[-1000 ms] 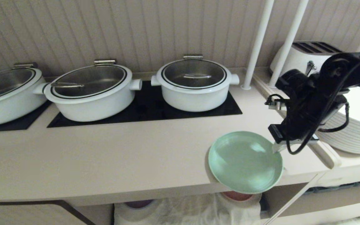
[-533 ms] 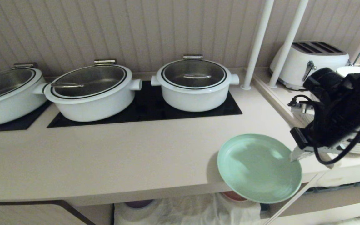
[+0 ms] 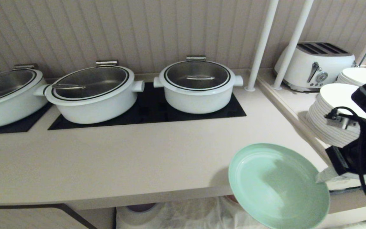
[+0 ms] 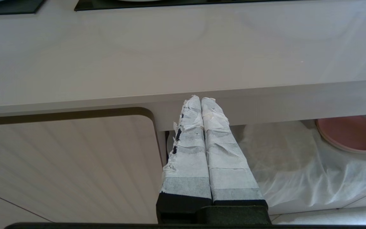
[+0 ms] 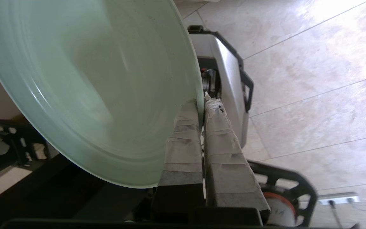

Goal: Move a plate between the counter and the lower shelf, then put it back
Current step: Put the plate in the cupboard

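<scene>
The mint-green plate [image 3: 278, 187] hangs tilted in the air, past the front edge of the counter [image 3: 122, 159] and over the opening of the lower shelf [image 3: 186, 213]. My right gripper [image 3: 320, 176] is shut on the plate's right rim. In the right wrist view its taped fingers [image 5: 183, 133] pinch the rim of the plate [image 5: 91, 89], with floor tiles beyond. My left gripper [image 4: 201, 99] is shut and empty, parked below the counter's [image 4: 170, 47] front edge, before the cloth-draped shelf [image 4: 291, 165].
Three white lidded pots [image 3: 197, 84] stand on black hob panels at the back. White posts [image 3: 260, 44], a toaster [image 3: 313, 65] and stacks of white plates [image 3: 332, 121] fill the right side. A pink plate [image 4: 349, 133] lies on the shelf cloth.
My right gripper has carried the plate right and toward the near side, from over the counter's front edge to out beyond it, tilting it more steeply. The left arm has not moved.
</scene>
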